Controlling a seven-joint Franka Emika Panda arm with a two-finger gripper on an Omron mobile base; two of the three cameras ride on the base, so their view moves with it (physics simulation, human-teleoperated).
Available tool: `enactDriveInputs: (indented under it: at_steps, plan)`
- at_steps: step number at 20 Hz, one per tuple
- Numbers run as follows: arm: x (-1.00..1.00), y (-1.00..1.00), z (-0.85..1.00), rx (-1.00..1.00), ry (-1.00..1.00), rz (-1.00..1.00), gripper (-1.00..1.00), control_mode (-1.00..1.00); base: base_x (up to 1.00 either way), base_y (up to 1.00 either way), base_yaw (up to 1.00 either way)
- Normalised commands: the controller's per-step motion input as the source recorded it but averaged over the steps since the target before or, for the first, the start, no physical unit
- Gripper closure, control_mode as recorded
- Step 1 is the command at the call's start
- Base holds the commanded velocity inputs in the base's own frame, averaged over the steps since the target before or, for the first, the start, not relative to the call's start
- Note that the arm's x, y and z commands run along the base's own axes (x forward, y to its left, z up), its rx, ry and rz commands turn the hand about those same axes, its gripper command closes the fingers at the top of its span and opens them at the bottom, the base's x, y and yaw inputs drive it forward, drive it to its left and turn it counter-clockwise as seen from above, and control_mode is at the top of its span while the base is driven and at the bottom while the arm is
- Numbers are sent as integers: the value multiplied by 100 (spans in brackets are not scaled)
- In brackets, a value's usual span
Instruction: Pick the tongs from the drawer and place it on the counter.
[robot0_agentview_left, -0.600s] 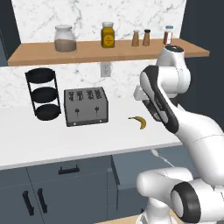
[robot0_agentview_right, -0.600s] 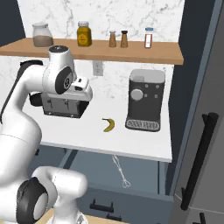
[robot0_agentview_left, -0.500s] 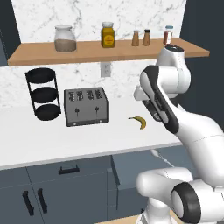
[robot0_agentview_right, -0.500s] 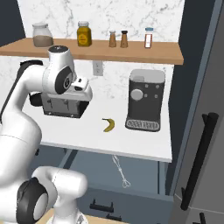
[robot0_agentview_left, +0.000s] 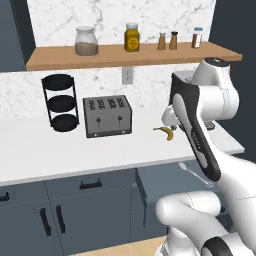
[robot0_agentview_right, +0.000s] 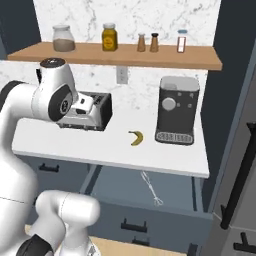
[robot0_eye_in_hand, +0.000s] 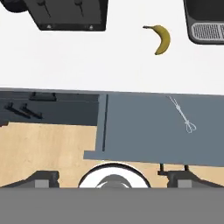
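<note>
The thin silver tongs lie on the floor of the open slate-blue drawer, toward its right side, loop handles nearest the front. They also show in the left base view as the tongs and in the right base view as the tongs, inside the drawer. My gripper hangs high above the drawer's front edge, looking straight down. It is open and holds nothing. Behind the drawer runs the white counter.
On the counter lie a yellow banana, a toaster, a coffee machine and a black tiered rack. A wooden shelf with jars hangs above. Wooden floor lies in front of the cabinets.
The whole picture has shifted slightly to the right in both base views, so the base has moved a little. The arm's pose has changed slightly. The tongs lie as before.
</note>
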Motion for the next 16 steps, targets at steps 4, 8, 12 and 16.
enactDriveInputs:
  at_steps: [4, 8, 12, 16]
  plan:
    - [0, 0, 0, 0, 0, 0, -100, 100, 3, 100, -36]
    - [0, 0, 0, 0, 0, 0, -100, 100, 23, 69, -73]
    - [0, 0, 0, 0, 0, 0, -100, 100, 4, 32, -89]
    - [0, 0, 0, 0, 0, 0, -100, 100, 14, 28, -84]
